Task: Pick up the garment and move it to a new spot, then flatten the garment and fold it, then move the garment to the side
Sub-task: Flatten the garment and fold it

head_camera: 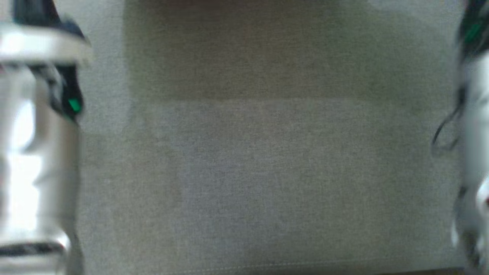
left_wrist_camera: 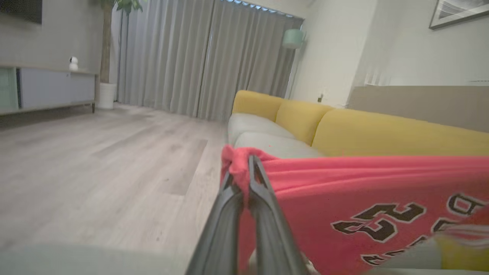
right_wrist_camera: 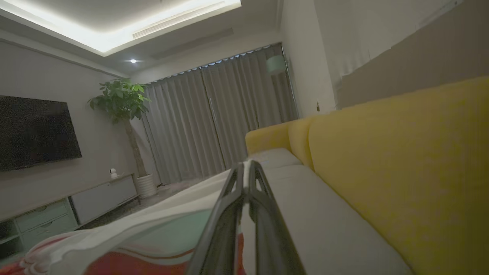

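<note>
Red garment [left_wrist_camera: 344, 191], stretched sideways, corner pinched in left pincer [left_wrist_camera: 244, 170]

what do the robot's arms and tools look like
The left forearm and right forearm are pale and silvery, each with black fittings and a small green mark. A thin black cable loops beside the right one. The left tool and right tool each have two long, dark, tapering fingers.

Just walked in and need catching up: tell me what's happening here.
The robot is handling a red garment at the sofa. Its left gripper is shut on a bunched red corner, and its right gripper is shut on a pale edge. The cloth looks stretched between them, not yet flattened or folded.
</note>
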Controlling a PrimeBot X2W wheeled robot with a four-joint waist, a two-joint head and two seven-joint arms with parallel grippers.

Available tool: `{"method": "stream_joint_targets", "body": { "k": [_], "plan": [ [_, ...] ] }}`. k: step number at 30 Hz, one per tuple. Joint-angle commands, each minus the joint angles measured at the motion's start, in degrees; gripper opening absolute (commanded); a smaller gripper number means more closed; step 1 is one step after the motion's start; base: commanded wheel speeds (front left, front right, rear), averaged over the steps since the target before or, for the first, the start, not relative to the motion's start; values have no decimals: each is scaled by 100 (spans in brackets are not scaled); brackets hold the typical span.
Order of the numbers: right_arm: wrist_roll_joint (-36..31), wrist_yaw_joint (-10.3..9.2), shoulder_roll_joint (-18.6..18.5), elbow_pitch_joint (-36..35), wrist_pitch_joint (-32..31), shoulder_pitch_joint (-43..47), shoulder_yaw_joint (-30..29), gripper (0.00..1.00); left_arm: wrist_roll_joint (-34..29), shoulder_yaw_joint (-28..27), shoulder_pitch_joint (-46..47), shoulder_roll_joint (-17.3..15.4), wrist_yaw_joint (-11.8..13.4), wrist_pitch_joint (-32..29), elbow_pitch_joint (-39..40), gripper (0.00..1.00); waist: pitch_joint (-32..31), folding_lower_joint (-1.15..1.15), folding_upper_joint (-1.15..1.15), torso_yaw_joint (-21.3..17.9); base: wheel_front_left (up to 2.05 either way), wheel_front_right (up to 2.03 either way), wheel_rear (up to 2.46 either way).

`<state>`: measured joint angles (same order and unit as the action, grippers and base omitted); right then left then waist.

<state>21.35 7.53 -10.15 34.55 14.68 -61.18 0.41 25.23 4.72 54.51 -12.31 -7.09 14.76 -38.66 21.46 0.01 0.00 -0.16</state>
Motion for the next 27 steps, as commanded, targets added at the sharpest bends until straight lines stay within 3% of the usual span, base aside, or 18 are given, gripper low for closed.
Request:
{"method": "stream_joint_targets", "body": {
  "k": [1, 5, 12, 20, 27],
  "plan": [
    [196, -4, 60, -248, 31, 359, 38, 0, 66, -439, -179, -194, 20, 23, 120, 0, -5, -1, 0, -24, 0, 0, 0],
    [855, -4, 89, -444, 31, 1898, 530, 0, 39, -958, -1445, 366, -17, 23, 13, 0, -266, -1, 0, -92, 0, 0, 0],
    [1579, -4, 47, -719, 31, 3663, 1017, 0, 60, -1797, -2908, 822, -36, 23, 288, 0, -837, -1, 0, -271, 0, 0, 0],
    [2011, -4, -75, -839, 31, 4839, 1116, 0, 73, -1790, -3967, 936, -38, 23, 312, 0, -1442, -1, 0, -380, 0, 0, 0],
    [2193, -4, -168, -877, 31, 5624, 1293, 0, 431, -1086, -4906, 942, -39, 24, 212, 0, -2041, -1, 0, -402, 0, 0, 0]
  ]
}}
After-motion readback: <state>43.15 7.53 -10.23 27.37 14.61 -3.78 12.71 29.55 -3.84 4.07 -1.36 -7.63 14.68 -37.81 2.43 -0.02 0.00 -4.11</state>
